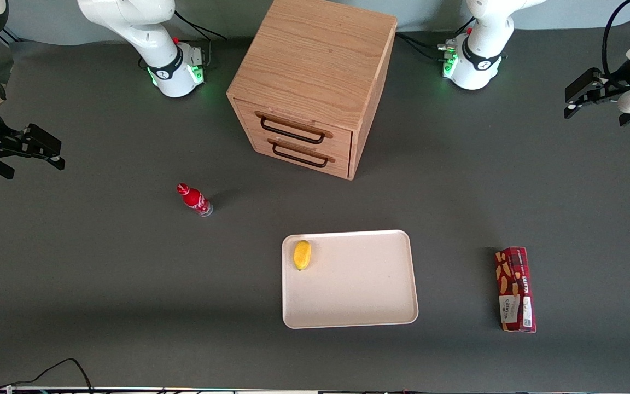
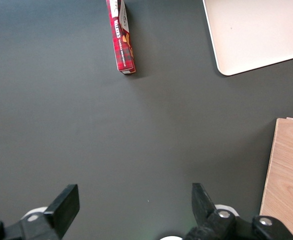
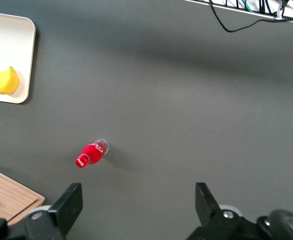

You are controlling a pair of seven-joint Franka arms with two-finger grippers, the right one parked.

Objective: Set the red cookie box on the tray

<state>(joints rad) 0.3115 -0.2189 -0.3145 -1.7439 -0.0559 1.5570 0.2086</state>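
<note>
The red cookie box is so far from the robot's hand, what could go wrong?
The open gripper hangs far from the red cookie box, so a slightly off reach might nudge the box flat on the table instead of grabbing it. A lemon already sits on the tray; a careless drop could land on it.

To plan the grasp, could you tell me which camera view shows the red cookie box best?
The front view: the whole red cookie box lies flat beside the tray. The left wrist view crops one end, past the open gripper. The right wrist view misses it.
</note>
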